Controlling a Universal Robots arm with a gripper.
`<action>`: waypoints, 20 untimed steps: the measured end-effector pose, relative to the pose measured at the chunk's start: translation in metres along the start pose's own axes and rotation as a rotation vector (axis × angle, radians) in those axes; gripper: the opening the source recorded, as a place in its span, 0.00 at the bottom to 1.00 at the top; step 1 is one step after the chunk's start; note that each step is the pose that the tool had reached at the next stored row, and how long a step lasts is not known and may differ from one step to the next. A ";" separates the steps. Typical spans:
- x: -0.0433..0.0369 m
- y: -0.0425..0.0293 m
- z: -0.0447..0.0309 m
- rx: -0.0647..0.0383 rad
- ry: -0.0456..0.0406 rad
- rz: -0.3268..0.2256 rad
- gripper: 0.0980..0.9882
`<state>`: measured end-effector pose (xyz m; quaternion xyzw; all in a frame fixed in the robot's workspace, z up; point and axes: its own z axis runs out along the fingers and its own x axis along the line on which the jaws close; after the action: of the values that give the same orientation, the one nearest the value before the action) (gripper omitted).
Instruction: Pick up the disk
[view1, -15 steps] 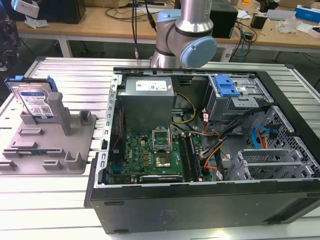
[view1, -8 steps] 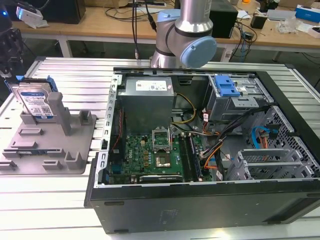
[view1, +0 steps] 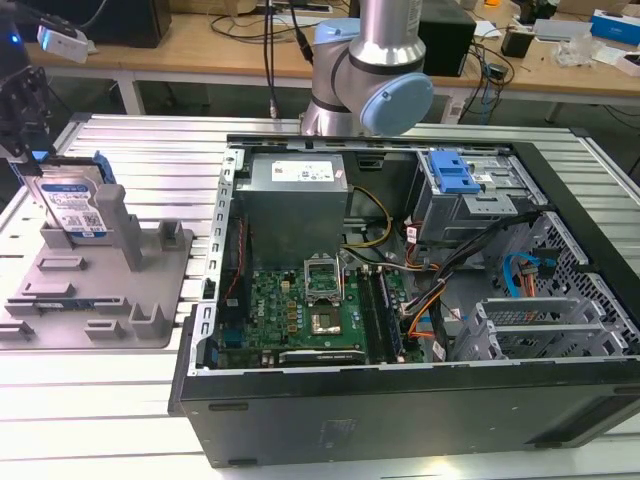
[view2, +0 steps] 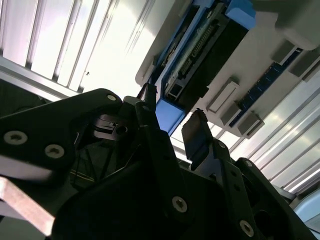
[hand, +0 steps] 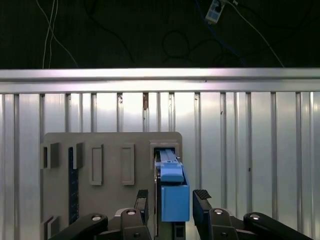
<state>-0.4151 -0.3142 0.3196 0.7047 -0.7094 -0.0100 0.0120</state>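
The disk (view1: 72, 205) stands on edge in a slot of the grey fixture (view1: 150, 300), at the exterior view's left, its white-and-blue label facing out. My gripper (view1: 27, 152) hangs right over the disk's upper end. In the first wrist view the blue side rail of the disk (hand: 175, 197) sits between my open gripper (hand: 172, 200), with a small gap at each finger. The second wrist view shows the same: the gripper (view2: 172, 125) straddles the disk (view2: 200, 65) without pressing on it.
An open computer case (view1: 560, 400) fills the middle and the exterior view's right, with the arm's base (view1: 370, 70) behind it. The ribbed aluminium table (view1: 120, 400) runs around the fixture (hand: 110, 145). Wooden benches with cables stand at the back.
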 end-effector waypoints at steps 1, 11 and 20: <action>0.0000 0.0000 0.0010 0.000 0.0000 0.000 0.43; -0.0002 0.0012 0.0113 0.009 -0.0001 0.000 0.43; -0.0032 0.0051 0.0173 0.017 -0.0001 0.000 0.43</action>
<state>-0.4208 -0.3110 0.3025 0.7048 -0.7094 -0.0039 0.0058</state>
